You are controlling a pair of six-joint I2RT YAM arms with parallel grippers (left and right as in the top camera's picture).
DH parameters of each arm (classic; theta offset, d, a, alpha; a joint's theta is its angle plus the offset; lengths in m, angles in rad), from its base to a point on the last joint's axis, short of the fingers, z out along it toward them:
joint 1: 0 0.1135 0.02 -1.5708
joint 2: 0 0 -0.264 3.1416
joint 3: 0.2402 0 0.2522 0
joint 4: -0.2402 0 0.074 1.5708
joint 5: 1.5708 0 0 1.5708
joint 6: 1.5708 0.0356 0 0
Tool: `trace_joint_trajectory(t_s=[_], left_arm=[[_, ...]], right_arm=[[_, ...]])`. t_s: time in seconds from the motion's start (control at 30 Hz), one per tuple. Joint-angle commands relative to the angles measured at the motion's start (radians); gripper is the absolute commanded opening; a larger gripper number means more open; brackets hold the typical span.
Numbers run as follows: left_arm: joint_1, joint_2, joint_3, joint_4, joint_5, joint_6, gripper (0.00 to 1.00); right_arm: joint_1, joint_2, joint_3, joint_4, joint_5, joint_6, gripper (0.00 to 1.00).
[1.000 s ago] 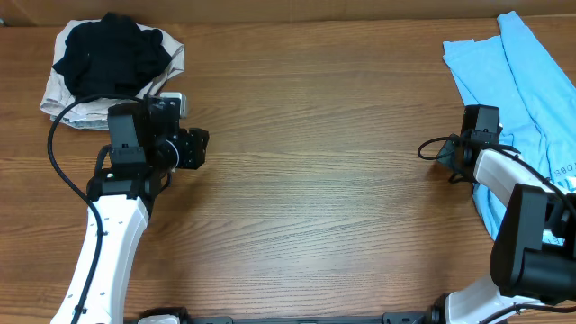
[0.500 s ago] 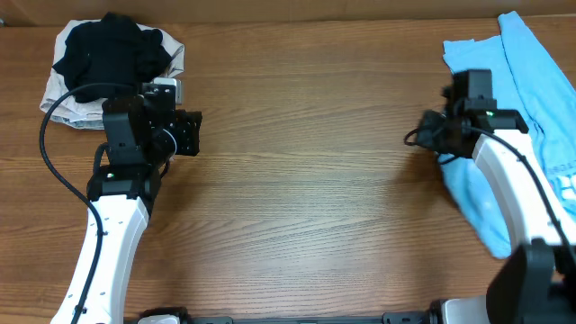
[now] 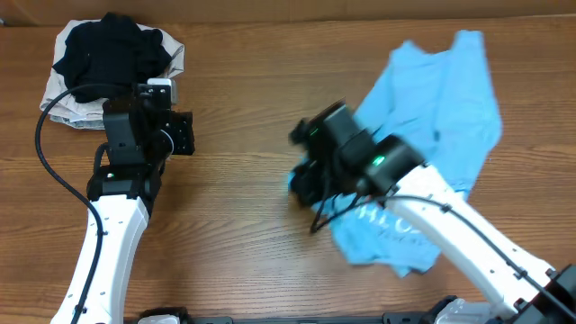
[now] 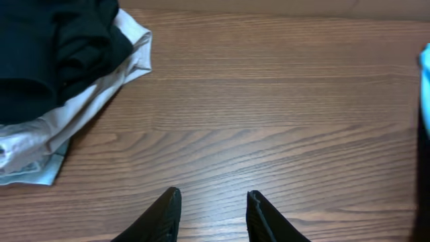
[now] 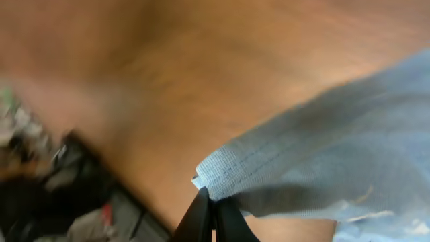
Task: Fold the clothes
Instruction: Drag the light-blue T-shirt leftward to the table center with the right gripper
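The T-shirt (image 3: 441,108) has been dragged to centre by the outstretched right gripper (image 5: 212,202), its hem-pinch seen only at the wrist; the left gripper (image 4: 211,205) is spread.

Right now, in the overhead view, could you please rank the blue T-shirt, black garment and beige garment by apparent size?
1. blue T-shirt
2. black garment
3. beige garment, mostly hidden beneath the black one, so unsure.

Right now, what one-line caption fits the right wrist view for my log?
Right gripper shut on the hemmed edge of the sky-blue T-shirt, above the motion-blurred wooden table.
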State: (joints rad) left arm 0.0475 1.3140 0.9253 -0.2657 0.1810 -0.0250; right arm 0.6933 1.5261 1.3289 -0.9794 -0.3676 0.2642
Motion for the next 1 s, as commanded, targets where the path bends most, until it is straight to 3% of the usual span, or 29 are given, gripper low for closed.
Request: trace_joint_trajectory(t_s=[0.0, 0.17, 0.4, 0.6, 0.77, 0.97], left_arm=[[0.005, 0.006, 0.024, 0.001, -0.047, -0.006, 0.36], [0.005, 0.006, 0.024, 0.005, -0.061, -0.006, 0.40], [-0.034, 0.006, 0.037, 0.017, -0.017, 0.056, 0.49], [-0.146, 0.006, 0.122, 0.016, 0.008, 0.055, 0.51], [-0.280, 0.044, 0.217, 0.037, 0.011, 0.061, 0.50], [-0.392, 0.312, 0.431, 0.063, 0.088, 0.063, 0.50]], right_arm=[[0.086, -0.011, 0.016, 0.000, -0.046, 0.079, 0.04], [0.131, -0.013, 0.019, -0.004, -0.107, 0.085, 0.10], [0.075, -0.065, 0.109, -0.102, -0.059, 0.075, 0.51], [-0.106, -0.143, 0.212, -0.240, 0.183, 0.138, 0.61], [-0.325, -0.187, 0.213, -0.254, 0.263, 0.177, 0.71], [-0.613, -0.187, 0.213, -0.231, 0.262, 0.178, 0.73]])
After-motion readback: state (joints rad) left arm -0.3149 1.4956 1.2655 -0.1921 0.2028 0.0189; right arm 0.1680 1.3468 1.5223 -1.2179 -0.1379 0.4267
